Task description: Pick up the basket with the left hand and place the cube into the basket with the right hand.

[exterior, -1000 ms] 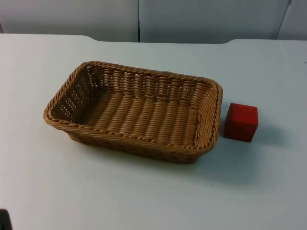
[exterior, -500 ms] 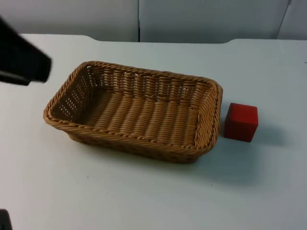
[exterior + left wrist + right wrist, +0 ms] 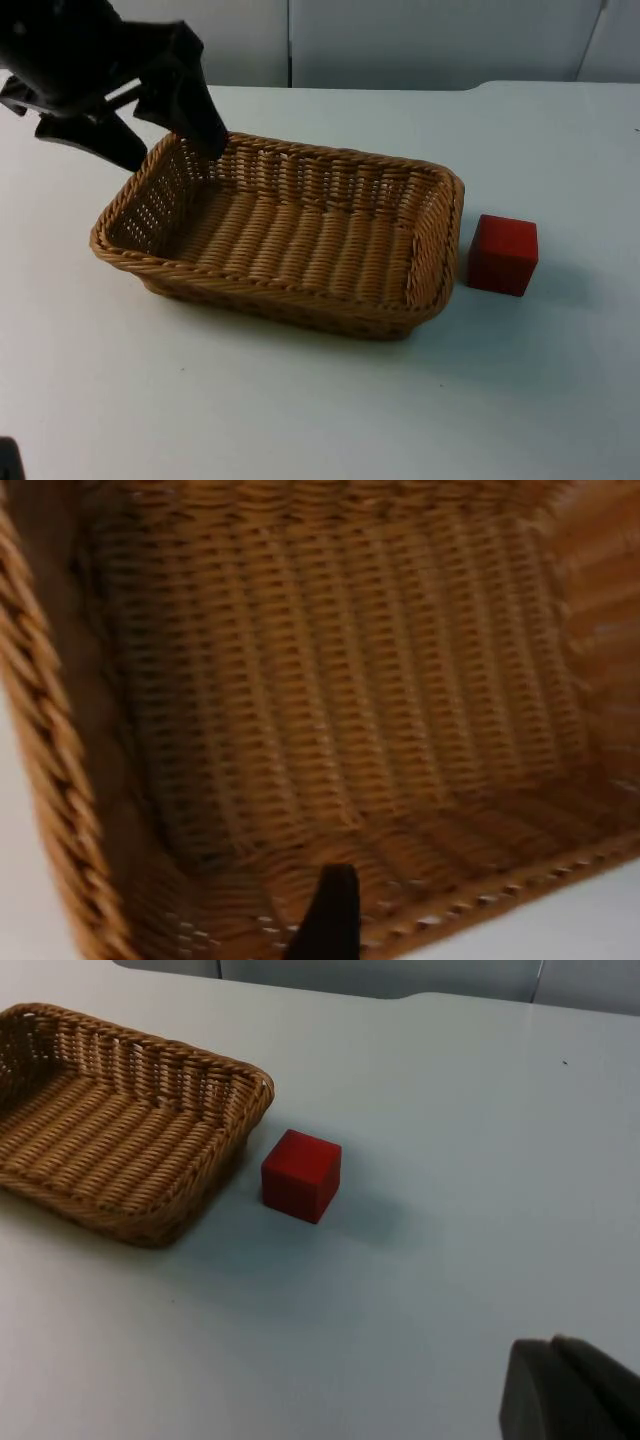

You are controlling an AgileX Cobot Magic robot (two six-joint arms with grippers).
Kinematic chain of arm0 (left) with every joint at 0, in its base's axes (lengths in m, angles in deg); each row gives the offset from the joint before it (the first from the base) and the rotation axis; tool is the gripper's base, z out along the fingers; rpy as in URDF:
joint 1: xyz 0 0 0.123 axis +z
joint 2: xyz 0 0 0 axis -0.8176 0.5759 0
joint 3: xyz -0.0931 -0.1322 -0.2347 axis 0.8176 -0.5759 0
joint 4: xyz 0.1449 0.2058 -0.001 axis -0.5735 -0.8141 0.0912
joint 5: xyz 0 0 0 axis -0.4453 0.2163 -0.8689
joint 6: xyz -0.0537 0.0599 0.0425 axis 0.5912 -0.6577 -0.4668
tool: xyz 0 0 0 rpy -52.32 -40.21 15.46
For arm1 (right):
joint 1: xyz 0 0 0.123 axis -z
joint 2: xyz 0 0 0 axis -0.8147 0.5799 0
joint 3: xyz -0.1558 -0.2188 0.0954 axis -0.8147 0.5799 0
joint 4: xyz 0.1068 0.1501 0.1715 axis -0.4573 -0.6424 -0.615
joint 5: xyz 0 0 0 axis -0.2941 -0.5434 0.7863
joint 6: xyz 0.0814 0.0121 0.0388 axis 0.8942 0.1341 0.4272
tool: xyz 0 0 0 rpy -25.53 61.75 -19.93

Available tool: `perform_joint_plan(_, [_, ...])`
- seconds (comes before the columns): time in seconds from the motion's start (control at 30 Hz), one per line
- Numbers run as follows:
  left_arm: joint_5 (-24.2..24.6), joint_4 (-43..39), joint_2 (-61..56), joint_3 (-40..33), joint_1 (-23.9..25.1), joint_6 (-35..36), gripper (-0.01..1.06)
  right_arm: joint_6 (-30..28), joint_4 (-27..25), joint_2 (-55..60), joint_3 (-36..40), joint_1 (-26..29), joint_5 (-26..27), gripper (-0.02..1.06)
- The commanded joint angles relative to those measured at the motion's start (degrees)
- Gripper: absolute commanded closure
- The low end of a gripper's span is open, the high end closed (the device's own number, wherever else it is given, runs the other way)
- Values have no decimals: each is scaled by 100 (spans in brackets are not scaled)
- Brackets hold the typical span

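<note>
A: From the top view we've got the left gripper [image 3: 172, 150] spread open over the far-left corner of the woven wicker basket [image 3: 290, 235], 1 finger inside, 1 outside the rim.

B: Yep, and the right wrist view adds the red cube [image 3: 301, 1174] sitting on the white table [image 3: 450, 1160] just beside the basket's end. The right gripper [image 3: 566, 1392] is holding still, shut and empty.

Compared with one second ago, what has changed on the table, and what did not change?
The left claw has come in from the upper left and now stands open astride the basket's far left corner rim, one finger inside, one outside. It has not closed or lifted anything yet. The basket and the red cube lie where they were, the cube beside the basket on the table.
</note>
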Motion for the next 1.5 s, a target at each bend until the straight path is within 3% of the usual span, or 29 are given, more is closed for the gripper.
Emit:
perform_joint_plan(0.0, [-107,-549,268,263,-35,280,28,-39,-32,-11,22,0,51,104])
perform_joint_plan(0.07, [-228,-1416,554,508,-111,684,28,-39,-32,-11,22,0,51,104])
perform_joint_plan(0.1, [-228,-1416,554,508,-111,684,28,-39,-32,-11,22,0,51,104])
perform_joint_plan(0.2, [-534,-2857,883,777,-385,1404,28,-39,-32,-11,22,0,51,104])
perform_joint_plan(0.33, [-838,-3478,1085,808,-542,1658,28,-39,-32,-11,22,0,51,104])
perform_joint_plan(0.67, [-1341,-3527,1792,808,-542,1677,35,-39,-32,-11,22,0,51,104])
perform_joint_plan(0.7, [-1375,-3527,1853,808,-542,1677,41,-39,-32,-11,22,0,51,104])
perform_joint_plan(0.73, [-1443,-3527,1895,808,-542,1677,60,-39,-32,-11,22,0,51,104])
perform_joint_plan(0.77, [-1443,-3527,1895,808,-542,1677,60,-39,-32,-11,22,0,51,104])
perform_joint_plan(0.87, [-1471,-3504,1861,819,-520,1734,105,-39,-32,-11,22,0,51,104])
perform_joint_plan(1.47, [-809,-1962,646,819,245,1469,105,-39,-32,-11,22,0,51,104])
